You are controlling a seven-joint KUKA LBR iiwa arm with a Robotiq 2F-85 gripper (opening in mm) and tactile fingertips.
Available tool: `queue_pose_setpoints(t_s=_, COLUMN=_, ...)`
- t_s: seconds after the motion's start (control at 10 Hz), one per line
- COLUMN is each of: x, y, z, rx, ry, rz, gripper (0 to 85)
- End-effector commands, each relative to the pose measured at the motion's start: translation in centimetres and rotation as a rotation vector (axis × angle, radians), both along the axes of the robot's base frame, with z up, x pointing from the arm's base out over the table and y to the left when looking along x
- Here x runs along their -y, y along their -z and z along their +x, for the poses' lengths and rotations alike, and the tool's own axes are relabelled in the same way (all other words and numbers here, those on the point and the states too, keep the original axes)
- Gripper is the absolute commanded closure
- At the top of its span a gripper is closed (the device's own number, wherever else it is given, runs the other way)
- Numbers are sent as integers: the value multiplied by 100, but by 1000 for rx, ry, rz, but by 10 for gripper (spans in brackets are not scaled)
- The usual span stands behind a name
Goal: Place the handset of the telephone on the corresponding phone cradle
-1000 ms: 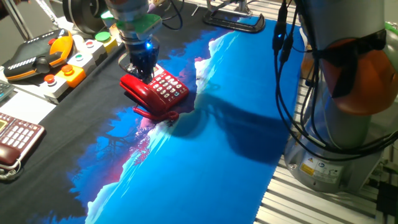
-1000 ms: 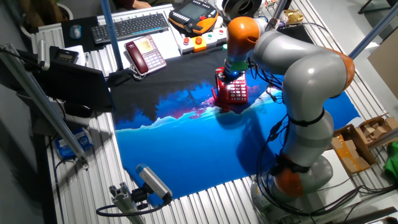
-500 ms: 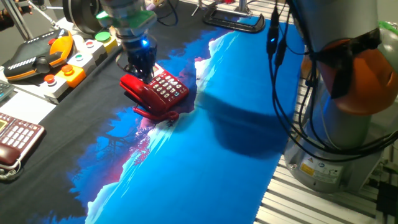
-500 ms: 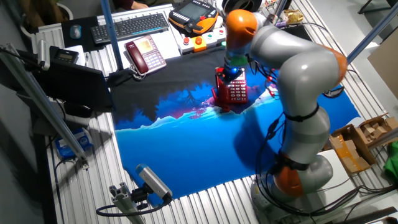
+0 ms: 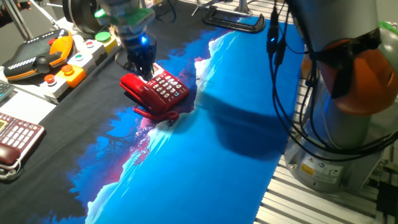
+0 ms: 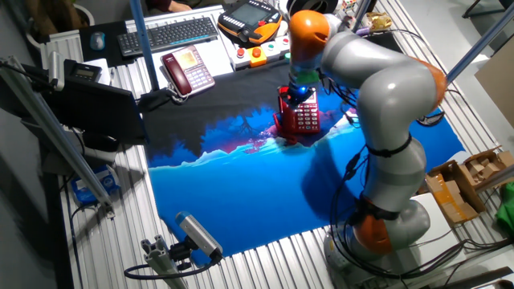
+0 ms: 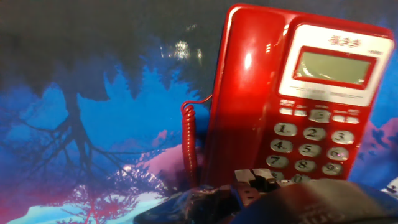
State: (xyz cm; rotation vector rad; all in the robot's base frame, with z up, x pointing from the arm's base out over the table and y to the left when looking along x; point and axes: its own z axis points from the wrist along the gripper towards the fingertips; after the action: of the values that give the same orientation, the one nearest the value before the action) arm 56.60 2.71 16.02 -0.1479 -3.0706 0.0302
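I saw handset (image 7: 245, 93) already seated along phone cradle (image 7: 231, 143), long axis parallel to keypad, directly below gripper (image 5: 142, 62); couldn't tell jaws' spread.

The pincer (image 5: 142, 65) hangs just over the telephone (image 5: 158, 92). Bare desk (image 5: 205, 162) lies open right of it. A button box (image 5: 73, 62) stands nearby, left.

On the telephone (image 7: 298, 106) I can read the digits on the white keys (image 7: 309, 149) below the grey display (image 7: 334, 66): 1, 2, 3, then 4, 5, 6, then 7, 8, 9. Above the display there is a small red print, too blurred for me to read.
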Motion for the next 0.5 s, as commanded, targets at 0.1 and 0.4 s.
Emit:
queue_pose_setpoints(t_s=0.1, x=65, y=-242, z=-42, rx=41, ry=20, rz=18, gripper=843)
queue_pose_setpoints(t_s=0.4, x=95, y=-531, z=-127, rx=128, ry=38, rz=-8, gripper=843)
